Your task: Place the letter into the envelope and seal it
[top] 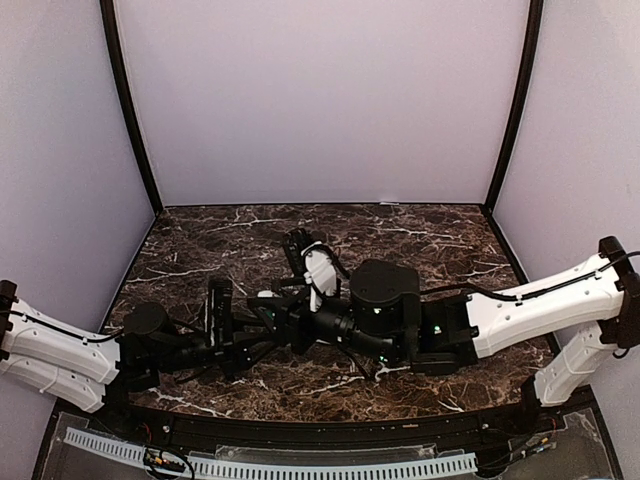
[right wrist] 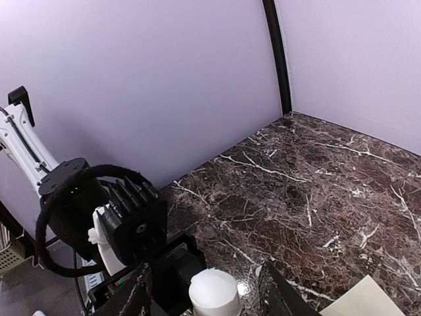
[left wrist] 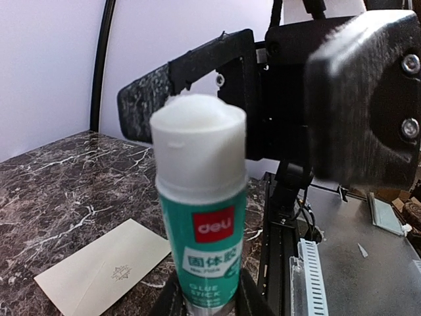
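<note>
The left fingers (left wrist: 253, 303) were clamped on the glue stick (left wrist: 204, 217); the right fingers (right wrist: 279, 299) stood apart on both sides of its cap (right wrist: 214, 293).

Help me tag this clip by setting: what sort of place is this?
Probably a lab robot test cell, not a home or office: plain lilac walls box in a marble-look table, and two robot arms are bolted at its near edge, beside a slotted cable duct.
</note>
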`<state>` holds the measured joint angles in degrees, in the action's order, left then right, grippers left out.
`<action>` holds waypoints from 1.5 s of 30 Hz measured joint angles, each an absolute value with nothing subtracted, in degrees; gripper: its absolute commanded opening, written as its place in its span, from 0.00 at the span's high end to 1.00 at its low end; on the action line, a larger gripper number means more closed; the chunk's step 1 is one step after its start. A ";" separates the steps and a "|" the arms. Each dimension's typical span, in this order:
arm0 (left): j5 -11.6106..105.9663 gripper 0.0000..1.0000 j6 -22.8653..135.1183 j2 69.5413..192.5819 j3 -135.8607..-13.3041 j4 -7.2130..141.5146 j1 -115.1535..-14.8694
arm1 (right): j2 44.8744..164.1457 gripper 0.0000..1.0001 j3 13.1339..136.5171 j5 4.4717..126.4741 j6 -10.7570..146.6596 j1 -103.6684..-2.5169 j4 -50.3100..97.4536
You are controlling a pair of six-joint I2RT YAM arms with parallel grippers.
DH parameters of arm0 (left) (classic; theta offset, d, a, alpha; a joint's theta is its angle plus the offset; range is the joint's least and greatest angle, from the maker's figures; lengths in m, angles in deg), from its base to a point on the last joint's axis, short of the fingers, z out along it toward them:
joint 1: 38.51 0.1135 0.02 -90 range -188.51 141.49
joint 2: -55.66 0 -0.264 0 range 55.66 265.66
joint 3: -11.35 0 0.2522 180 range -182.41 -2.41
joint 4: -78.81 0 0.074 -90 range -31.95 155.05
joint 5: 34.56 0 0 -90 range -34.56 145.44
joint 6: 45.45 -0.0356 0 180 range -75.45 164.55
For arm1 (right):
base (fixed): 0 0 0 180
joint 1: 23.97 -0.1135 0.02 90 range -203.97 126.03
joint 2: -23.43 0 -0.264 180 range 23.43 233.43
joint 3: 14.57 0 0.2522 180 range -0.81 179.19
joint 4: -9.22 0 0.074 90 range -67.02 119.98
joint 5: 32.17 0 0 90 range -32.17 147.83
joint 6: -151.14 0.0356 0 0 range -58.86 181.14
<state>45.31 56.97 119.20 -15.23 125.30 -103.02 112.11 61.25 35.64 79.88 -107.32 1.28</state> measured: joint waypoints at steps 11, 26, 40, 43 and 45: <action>48.74 0.93 56.05 118.51 -15.34 121.89 -103.02 | 116.99 0.58 63.81 30.54 80.60 -107.99 9.02; 44.72 0.93 55.84 116.56 -15.49 119.55 -102.87 | 115.33 1.00 62.02 30.83 79.55 -108.48 8.71; 22.77 0.92 59.68 113.78 -15.49 124.14 -102.80 | 106.45 1.00 53.06 61.14 74.63 -106.16 -0.68; 19.32 0.92 61.08 115.58 -15.49 126.45 -102.80 | 106.58 1.00 53.06 65.45 74.09 -105.63 -0.71; 17.16 0.92 61.85 116.89 -15.49 127.96 -102.80 | 107.06 1.00 53.06 68.16 73.82 -105.33 -1.10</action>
